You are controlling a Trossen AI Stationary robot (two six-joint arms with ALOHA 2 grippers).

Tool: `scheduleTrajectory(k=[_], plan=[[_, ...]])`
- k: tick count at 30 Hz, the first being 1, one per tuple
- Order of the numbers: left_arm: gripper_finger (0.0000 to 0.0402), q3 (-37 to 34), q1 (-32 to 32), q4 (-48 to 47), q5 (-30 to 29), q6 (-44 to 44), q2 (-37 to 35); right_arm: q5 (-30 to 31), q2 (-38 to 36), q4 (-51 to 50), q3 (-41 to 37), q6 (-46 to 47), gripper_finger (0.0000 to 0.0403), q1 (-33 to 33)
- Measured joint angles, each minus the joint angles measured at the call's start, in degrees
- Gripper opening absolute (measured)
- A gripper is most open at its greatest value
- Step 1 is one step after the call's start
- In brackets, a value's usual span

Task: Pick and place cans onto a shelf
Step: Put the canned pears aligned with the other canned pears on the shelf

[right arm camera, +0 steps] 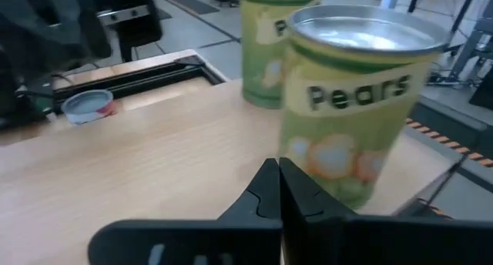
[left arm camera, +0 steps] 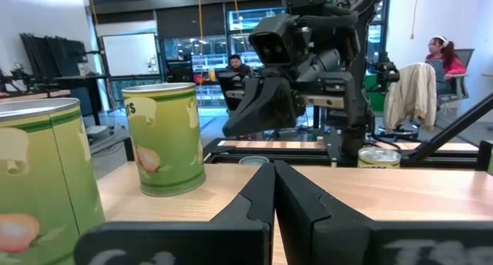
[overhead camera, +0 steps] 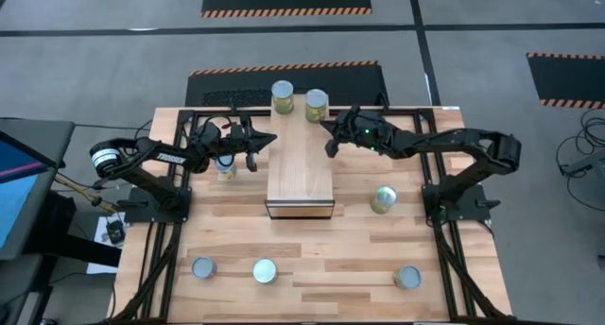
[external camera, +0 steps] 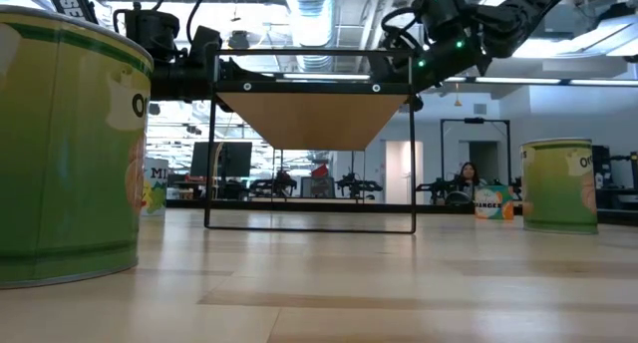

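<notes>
Cans (overhead camera: 283, 96) number 2 on the shelf (overhead camera: 301, 179) at its far end, standing upright and near each other; the second one (overhead camera: 317, 105) sits nearest the right gripper (overhead camera: 331, 141). That gripper hovers over the shelf's far right edge with its fingers pressed together and nothing between them, seen plainly in its wrist view with the pears can just ahead. The left gripper (overhead camera: 253, 147) is likewise clenched and empty, over the shelf's left edge, with another can (overhead camera: 225, 166) on the table just beside that edge.

Judging by this, the shut right gripper is about to nudge the nearer placed can farther left and back, and the next pick comes after. Of the cans off the shelf, 1 stands upright to its right (overhead camera: 383, 199), and 3 stand well in front of it (overhead camera: 203, 266) (overhead camera: 265, 270) (overhead camera: 407, 277).

To do it well: after the nudge, lift the right gripper clear before swinging, so a finger does not clip the placed cans. Open wide before descending, and set each new can nearer the shelf's front, leaving a gap. Keep the arms apart over the shelf.
</notes>
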Motion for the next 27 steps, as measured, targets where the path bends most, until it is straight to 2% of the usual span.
scheduleTrajectory(k=[19,27], plan=[[0.0000,0.0,0.0,-0.1,-1.3,-0.3,0.0,-0.2,7.6,2.4,4.7,-2.4,0.0005,-2.5],[0.0000,0.0,0.0,-0.3,-1.4,-0.3,0.0,-0.2,5.3,-1.8,4.8,-3.1,0.0007,-2.4]])
